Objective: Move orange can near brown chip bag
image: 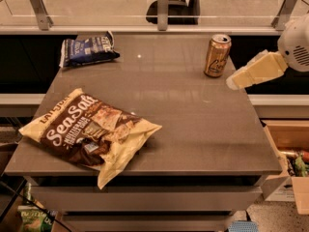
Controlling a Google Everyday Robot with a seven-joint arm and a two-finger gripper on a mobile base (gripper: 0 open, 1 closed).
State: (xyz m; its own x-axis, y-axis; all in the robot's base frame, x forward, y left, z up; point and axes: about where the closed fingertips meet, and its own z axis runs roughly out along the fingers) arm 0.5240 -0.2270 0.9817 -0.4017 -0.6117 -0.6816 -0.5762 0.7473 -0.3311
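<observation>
The orange can (pixel 217 55) stands upright near the far right edge of the grey table (pixel 193 120). The brown chip bag (pixel 89 130), brown and cream-yellow with "Sea Salt" lettering, lies flat at the table's near left. My gripper (pixel 236 81) comes in from the right, its cream-coloured end pointing left, just to the right of the can and slightly nearer the camera. It holds nothing and does not touch the can.
A smaller dark blue bag (pixel 87 50) lies at the table's far left. A glass railing with metal posts (pixel 163 6) runs behind the table. An open cardboard box (pixel 289 153) with items stands on the floor at the right.
</observation>
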